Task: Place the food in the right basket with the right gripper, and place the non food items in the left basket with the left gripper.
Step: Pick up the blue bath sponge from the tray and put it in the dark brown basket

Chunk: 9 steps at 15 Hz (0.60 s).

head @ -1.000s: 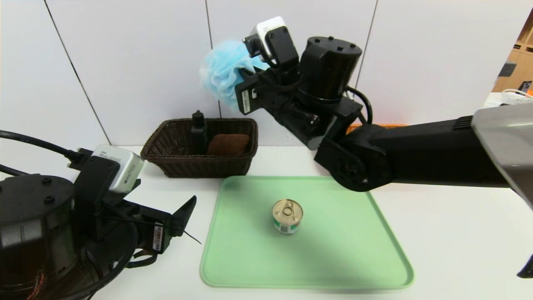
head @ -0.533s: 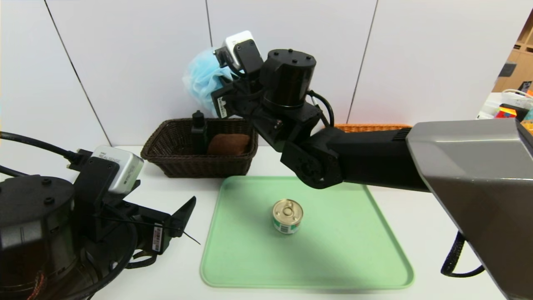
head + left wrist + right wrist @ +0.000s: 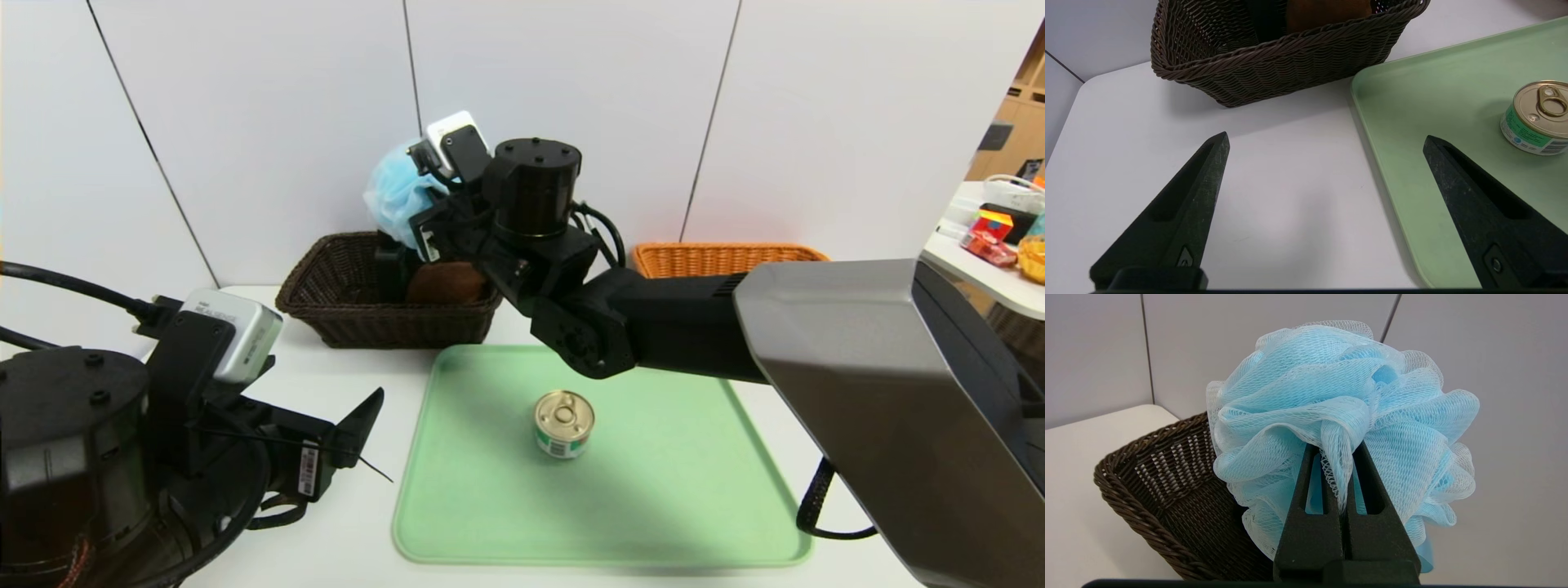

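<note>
Right now, from the head camera, the right gripper (image 3: 424,233) holds the blue pouf (image 3: 393,194) up over the dark left basket (image 3: 343,314), where the bottle (image 3: 390,265) and brown towel (image 3: 447,283) already sit, while the tin can (image 3: 563,423) waits on the green tray (image 3: 694,506) and the orange right basket (image 3: 718,258) stands behind. From the left wrist, the left gripper (image 3: 1325,141) is spread wide and holds nothing, near the tray's edge. From the right wrist, the fingers (image 3: 1310,522) pinch the pouf's mesh tight, so I think the next move is to let go over the basket.

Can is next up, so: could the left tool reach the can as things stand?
Probably yes. The left tool is open beside the green tray, and nothing stands between it and the can.
</note>
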### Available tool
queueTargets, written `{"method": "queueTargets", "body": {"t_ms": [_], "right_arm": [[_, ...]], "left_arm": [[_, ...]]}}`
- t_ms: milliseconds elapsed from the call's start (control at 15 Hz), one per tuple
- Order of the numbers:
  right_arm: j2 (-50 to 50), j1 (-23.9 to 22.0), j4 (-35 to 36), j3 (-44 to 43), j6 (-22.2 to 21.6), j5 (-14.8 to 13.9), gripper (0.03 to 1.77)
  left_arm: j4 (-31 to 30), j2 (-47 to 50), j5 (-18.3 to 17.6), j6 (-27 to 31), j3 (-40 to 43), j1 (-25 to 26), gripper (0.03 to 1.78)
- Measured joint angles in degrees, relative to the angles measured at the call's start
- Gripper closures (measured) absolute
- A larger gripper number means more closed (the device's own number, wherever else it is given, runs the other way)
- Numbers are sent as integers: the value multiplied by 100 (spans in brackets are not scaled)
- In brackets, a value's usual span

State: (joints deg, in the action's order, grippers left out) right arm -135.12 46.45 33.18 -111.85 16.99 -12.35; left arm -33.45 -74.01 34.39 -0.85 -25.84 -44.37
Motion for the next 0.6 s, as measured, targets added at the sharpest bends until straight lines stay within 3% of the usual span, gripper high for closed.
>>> {"method": "queueTargets", "body": {"t_ms": [467,600], "right_arm": [[-18,-41,-94,-15,21,-13,171],[-22,-34,-83,-13,48,-16,132]], "left_arm": [[-1,-38,-7,-16,2,0,12],[-1,-38,-7,-22,10,0,12]]}}
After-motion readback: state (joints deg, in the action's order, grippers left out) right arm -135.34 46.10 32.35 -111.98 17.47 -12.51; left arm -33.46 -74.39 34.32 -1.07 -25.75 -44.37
